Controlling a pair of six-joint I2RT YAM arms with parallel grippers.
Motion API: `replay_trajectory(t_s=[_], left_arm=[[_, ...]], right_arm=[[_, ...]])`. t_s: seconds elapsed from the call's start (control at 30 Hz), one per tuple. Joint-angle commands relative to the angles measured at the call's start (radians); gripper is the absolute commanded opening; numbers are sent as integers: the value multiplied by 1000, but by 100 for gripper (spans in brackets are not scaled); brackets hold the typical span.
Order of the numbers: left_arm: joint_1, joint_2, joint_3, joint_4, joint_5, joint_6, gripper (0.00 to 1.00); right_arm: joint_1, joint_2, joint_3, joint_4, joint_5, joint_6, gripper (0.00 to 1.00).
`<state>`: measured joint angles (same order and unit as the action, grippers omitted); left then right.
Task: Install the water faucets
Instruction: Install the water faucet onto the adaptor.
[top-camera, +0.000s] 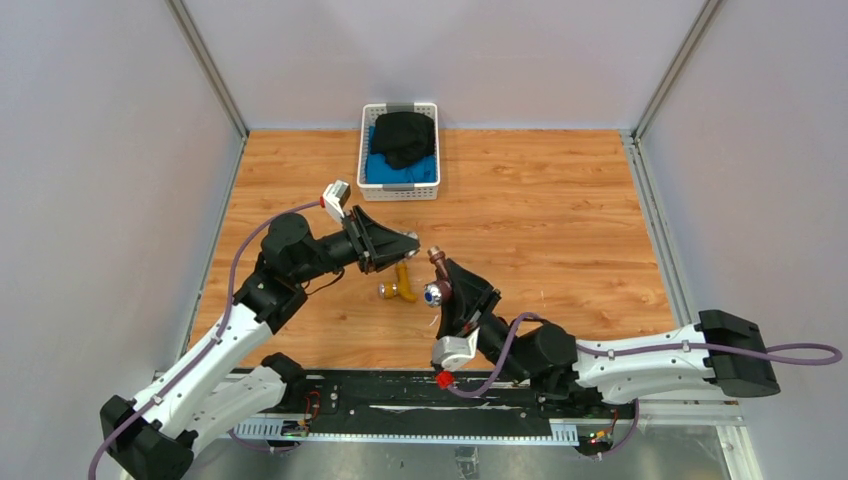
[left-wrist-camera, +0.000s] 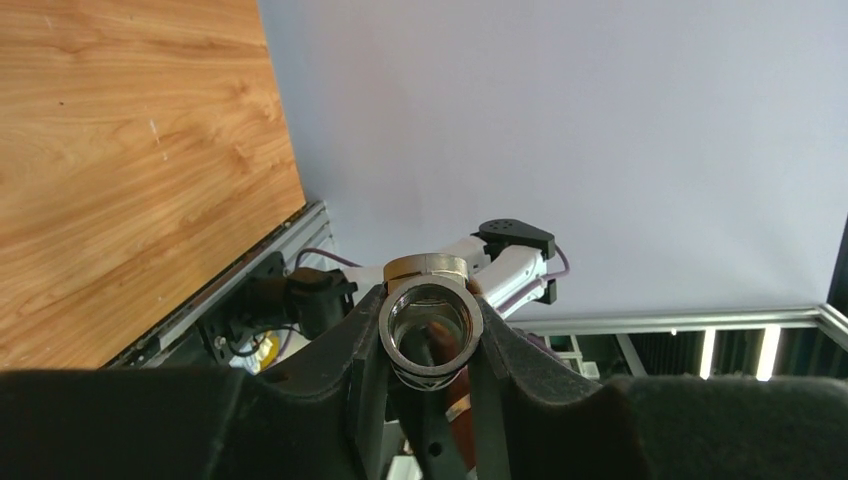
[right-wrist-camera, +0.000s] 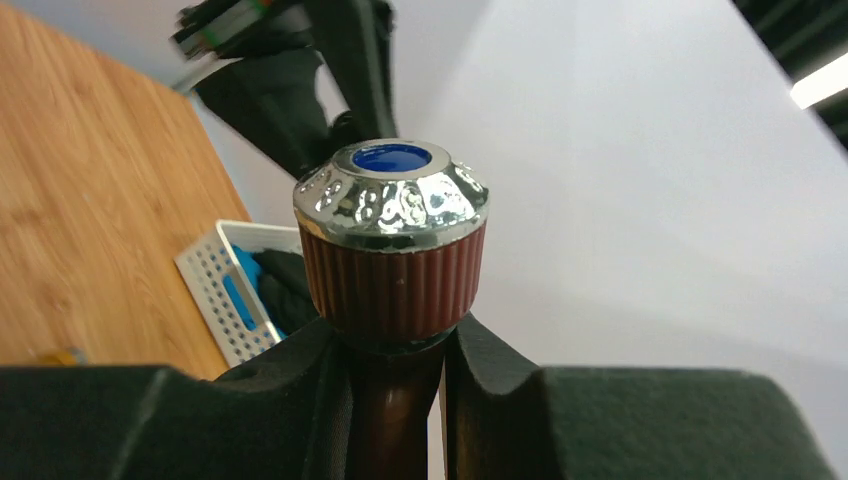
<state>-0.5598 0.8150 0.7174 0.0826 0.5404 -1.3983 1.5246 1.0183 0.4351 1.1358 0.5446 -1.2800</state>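
- Closest to the right wrist camera, the right gripper (right-wrist-camera: 395, 350) was closed on the stem of the brown tap (right-wrist-camera: 390, 275). Its black pads (right-wrist-camera: 300, 395) pressed the stem from both sides, just under the ribbed knob. The knob's silvery cap, with its blue spot, pointed to 12 o'clock in that view.
- Closest to the left wrist camera, the left gripper (left-wrist-camera: 430, 350) was clamped on a grey fitting (left-wrist-camera: 430, 325). The fitting was a silvery ring with a brass-coloured far end, and its open bore faced the camera. A finger (left-wrist-camera: 355, 345) hugged it on each side.
- From above, the yellow tap (top-camera: 402, 283) lay on the wooden table (top-camera: 560, 200) near its centre, held by neither gripper.
- The left gripper sat at about 11 o'clock of the yellow tap and the right gripper at about 3 o'clock.
- The brown tap's thin end pointed to 12 o'clock, near the grey fitting but apart from it.
- A white basket (top-camera: 363, 150) stood at the table's 12 o'clock edge, with a black cloth (top-camera: 403, 135) lying over a blue cloth (top-camera: 385, 170).
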Motion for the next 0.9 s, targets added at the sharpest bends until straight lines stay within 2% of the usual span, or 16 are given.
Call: replay_trajectory(t_s=[0.0,0.2,0.87], left_arm=[[-4,33,59,-37,38,26,0],[-4,72,90,-40,75,22,0],[-3,37,75,-66,68,37,0]], right_arm=[[51,30,36,-124,43,-374,0],[89,48,61,-204,64,-475,0],[77,114,69,-52,94,-502,0]])
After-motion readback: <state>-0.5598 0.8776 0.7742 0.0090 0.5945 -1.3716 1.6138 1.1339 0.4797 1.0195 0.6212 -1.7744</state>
